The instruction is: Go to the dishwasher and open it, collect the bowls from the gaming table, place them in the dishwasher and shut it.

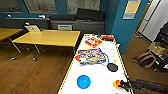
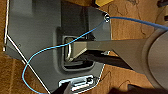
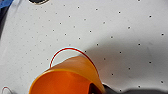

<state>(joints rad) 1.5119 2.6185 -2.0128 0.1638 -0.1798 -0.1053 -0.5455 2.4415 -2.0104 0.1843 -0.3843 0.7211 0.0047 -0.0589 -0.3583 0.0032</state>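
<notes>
The gaming table [image 1: 98, 75] has a glossy white top and a yellow frame and runs away from me. The round blue bowl [image 1: 83, 82] sits on its near end. My right gripper [image 1: 120, 84] comes in from the right, shut on the small orange bowl [image 1: 116, 83] by the table's right edge. In the right wrist view the orange bowl [image 3: 66, 78] is tilted just above the dotted white top [image 3: 120, 30] and casts a shadow on it. The dishwasher is out of view.
A flat black disc [image 1: 112, 67], a colourful box [image 1: 92, 56] and a red-orange box [image 1: 93, 42] lie farther along the table. Yellow-topped tables [image 1: 47, 37] stand to the left on wood floor. Bags [image 1: 147, 58] lie on the floor to the right, past a teal column [image 1: 120, 22].
</notes>
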